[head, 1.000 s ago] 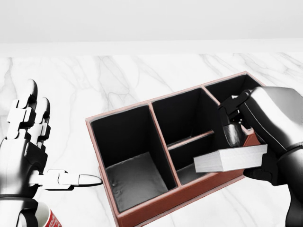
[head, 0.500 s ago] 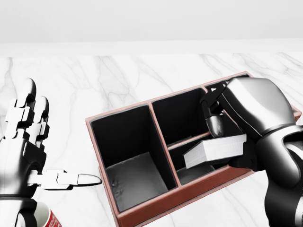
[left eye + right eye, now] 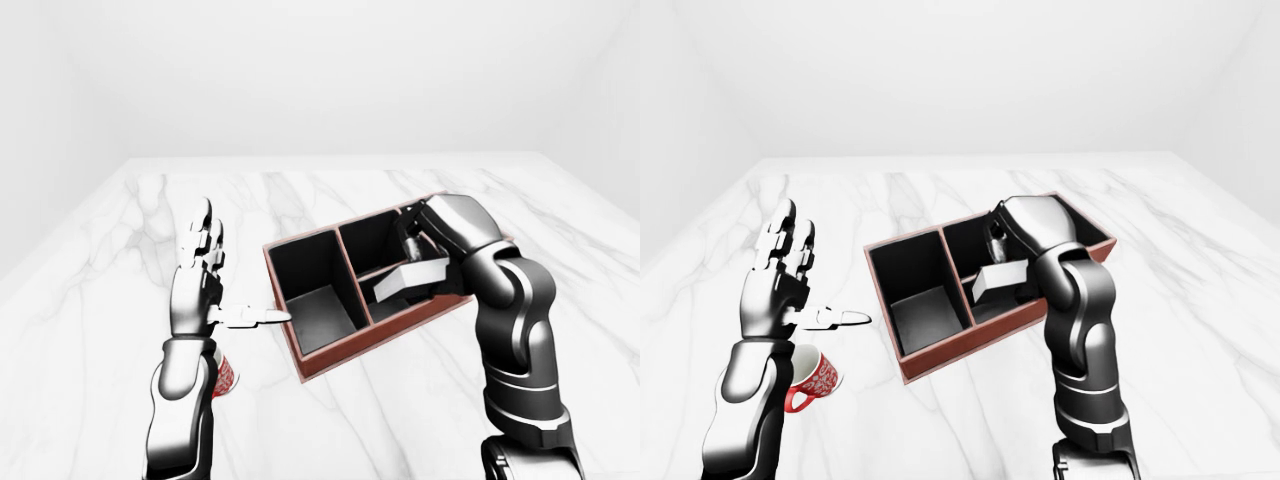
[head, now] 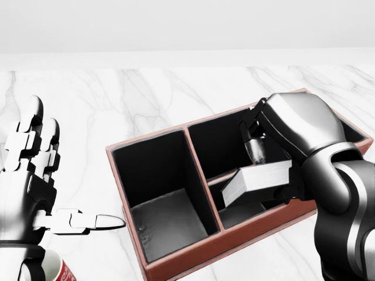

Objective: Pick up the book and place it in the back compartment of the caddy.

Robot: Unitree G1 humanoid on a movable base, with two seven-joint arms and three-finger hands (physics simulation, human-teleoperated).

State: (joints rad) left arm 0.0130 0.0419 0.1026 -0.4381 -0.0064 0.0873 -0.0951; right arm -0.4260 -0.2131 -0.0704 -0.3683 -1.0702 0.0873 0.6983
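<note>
Book [image 4: 258, 179] over caddy [image 4: 193, 253] divider edge

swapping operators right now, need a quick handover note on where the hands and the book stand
Right robot hand: shut on the white rectangular book, held tilted above the middle compartments of the red-brown, black-lined caddy.
Left robot hand: open, empty, apart from the caddy at the view's left.
Done: book picked up and brought over the caddy.
Left: lower it into the back compartment, release.
A red patterned mug sits below the left arm.
</note>
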